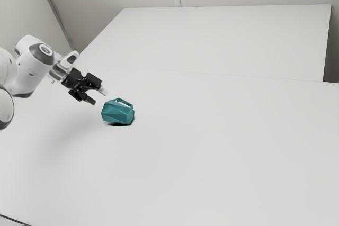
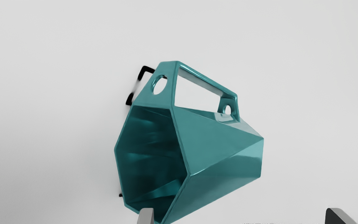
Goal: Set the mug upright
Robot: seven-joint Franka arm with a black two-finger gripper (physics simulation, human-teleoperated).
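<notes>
A teal, many-faceted mug [image 1: 117, 113] with an angular handle [image 1: 125, 100] lies on its side on a plain white tabletop [image 1: 212, 152], a little below and right of the middle of the exterior view's left half. The handle is on the mug's upper side there, and a dark shadow [image 1: 121, 125] lies along its lower edge. A white robot arm [image 1: 33, 67] with grey trim comes in at the exterior view's left edge, and its black two-finger gripper [image 1: 98, 97] slants down toward the mug, just above and to the left of it. The two fingers stand wide apart, with nothing held between them, and their tips are near the mug, apart from it.

In the wrist view, the mug's open mouth [image 2: 154, 158] shows its dark teal inside. A round hole pierces each end of the handle. The gripper [image 2: 240, 214] has its pale grey fingertips [image 2: 146, 216] well spread, one of them overlapping the mug's rim in that picture and the other beyond the mug's body. A thin dark line [image 1: 15, 219] crosses the exterior view's lower left corner.
</notes>
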